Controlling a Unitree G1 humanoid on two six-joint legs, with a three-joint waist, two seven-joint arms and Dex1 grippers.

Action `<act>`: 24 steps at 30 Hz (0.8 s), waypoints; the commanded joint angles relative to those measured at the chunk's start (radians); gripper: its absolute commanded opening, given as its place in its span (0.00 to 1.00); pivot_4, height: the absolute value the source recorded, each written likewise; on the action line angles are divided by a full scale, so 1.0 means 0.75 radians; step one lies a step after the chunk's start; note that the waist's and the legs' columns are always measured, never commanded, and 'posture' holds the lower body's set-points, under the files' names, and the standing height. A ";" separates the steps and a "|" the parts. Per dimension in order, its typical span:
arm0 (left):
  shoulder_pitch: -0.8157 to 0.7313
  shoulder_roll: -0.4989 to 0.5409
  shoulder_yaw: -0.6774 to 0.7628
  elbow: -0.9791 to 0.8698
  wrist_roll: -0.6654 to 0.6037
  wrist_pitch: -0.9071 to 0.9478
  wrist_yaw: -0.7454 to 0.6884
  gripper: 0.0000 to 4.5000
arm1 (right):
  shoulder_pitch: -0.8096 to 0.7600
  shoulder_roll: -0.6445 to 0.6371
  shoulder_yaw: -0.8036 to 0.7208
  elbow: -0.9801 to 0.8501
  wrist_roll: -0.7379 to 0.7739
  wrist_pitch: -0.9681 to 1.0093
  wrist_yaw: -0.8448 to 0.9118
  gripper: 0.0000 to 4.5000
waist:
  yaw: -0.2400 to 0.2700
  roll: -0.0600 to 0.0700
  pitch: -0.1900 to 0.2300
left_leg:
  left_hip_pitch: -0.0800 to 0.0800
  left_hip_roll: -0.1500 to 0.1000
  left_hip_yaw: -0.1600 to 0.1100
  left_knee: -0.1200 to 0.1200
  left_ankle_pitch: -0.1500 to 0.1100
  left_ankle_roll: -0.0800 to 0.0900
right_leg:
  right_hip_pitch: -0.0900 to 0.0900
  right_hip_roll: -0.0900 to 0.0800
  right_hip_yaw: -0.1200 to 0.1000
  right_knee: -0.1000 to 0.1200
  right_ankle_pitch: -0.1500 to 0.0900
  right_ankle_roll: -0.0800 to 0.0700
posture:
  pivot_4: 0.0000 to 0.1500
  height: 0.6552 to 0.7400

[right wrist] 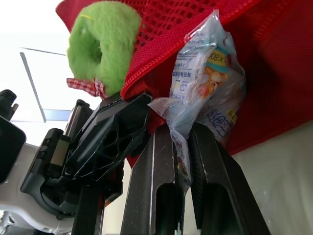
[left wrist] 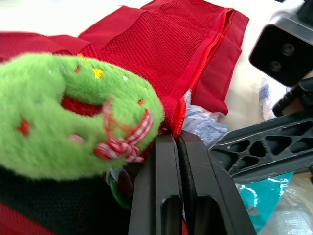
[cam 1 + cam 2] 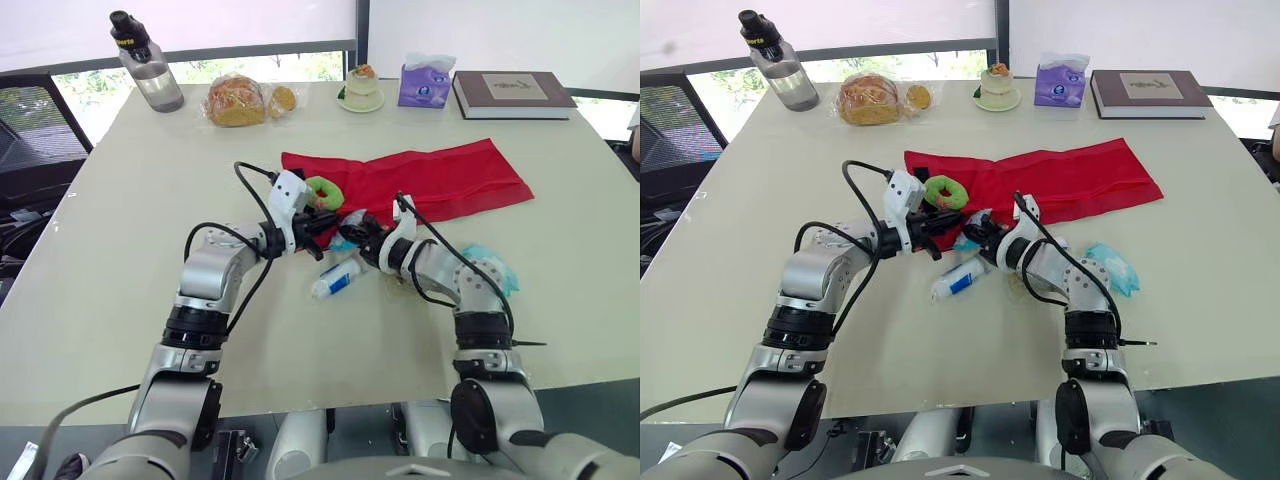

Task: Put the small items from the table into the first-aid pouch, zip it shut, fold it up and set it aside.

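Red pouch (image 3: 430,185) edge inside left pincer (image 2: 178,143), plastic packet (image 1: 211,81) inside right pincer (image 1: 182,143).

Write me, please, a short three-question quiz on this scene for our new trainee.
1. Fill in: the white tube lies on the ____, outside the red pouch.
2. True or false: the right gripper is shut on a clear plastic packet.
3. The left gripper pinches: A) the white tube B) the red pouch's edge C) the clear plastic packet.
Key: 1 table; 2 true; 3 B.
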 commanded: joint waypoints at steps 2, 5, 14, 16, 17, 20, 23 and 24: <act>-0.006 -0.021 0.011 -0.091 -0.044 -0.020 -0.005 0.01 | -0.036 0.012 0.060 0.000 -0.046 0.083 0.061 0.00 | 0.000 0.000 0.000 | 0.000 0.000 0.000 0.000 0.000 0.000 | 0.000 0.000 0.000 0.000 0.000 0.000 | 1.00 1.00; -0.001 -0.022 0.010 -0.096 -0.045 -0.022 -0.007 0.01 | -0.044 0.009 0.060 0.002 -0.081 0.106 0.091 0.00 | 0.000 0.000 0.000 | 0.000 0.000 0.000 0.000 0.000 0.000 | 0.000 0.000 0.000 0.000 0.000 0.000 | 1.00 1.00; 0.019 -0.040 0.016 -0.120 -0.061 -0.049 -0.021 0.01 | -0.112 -0.005 0.011 0.071 -0.163 0.119 0.161 0.00 | -0.001 0.000 0.000 | 0.000 0.000 0.000 0.000 0.000 0.000 | 0.000 0.000 0.000 0.000 0.000 0.000 | 1.00 1.00; 0.022 -0.049 0.020 -0.127 -0.067 -0.054 -0.021 0.01 | -0.121 -0.006 0.008 0.080 -0.177 0.126 0.177 0.00 | -0.001 0.000 0.000 | 0.000 0.000 0.000 0.000 0.000 0.000 | 0.000 0.000 0.000 0.000 0.000 0.000 | 1.00 1.00; 0.026 -0.050 0.018 -0.134 -0.070 -0.059 -0.026 0.01 | -0.127 -0.005 0.006 0.088 -0.187 0.125 0.185 0.00 | -0.001 0.000 0.000 | 0.000 0.000 0.000 0.000 0.000 0.000 | 0.000 0.000 0.000 0.000 0.000 0.000 | 1.00 1.00; 0.046 -0.046 0.007 -0.157 -0.073 -0.046 -0.037 0.01 | -0.148 0.008 -0.027 0.119 -0.215 0.066 0.191 0.00 | -0.001 0.000 0.000 | 0.000 0.000 0.000 0.000 0.000 0.000 | 0.000 0.000 0.000 0.000 0.000 0.000 | 1.00 1.00; 0.070 -0.038 0.000 -0.174 -0.070 -0.033 -0.040 0.01 | -0.173 0.032 -0.084 0.143 -0.215 -0.014 0.200 0.00 | -0.001 0.000 0.000 | 0.000 0.000 0.000 0.000 0.000 0.000 | 0.000 0.000 0.000 0.000 0.000 0.000 | 1.00 1.00; 0.079 -0.035 0.001 -0.180 -0.071 -0.029 -0.039 0.01 | -0.177 0.037 -0.095 0.142 -0.213 -0.034 0.212 0.00 | 0.000 0.000 0.000 | 0.000 0.000 0.000 0.000 0.000 0.000 | 0.000 0.000 0.000 0.000 0.000 0.000 | 1.00 1.00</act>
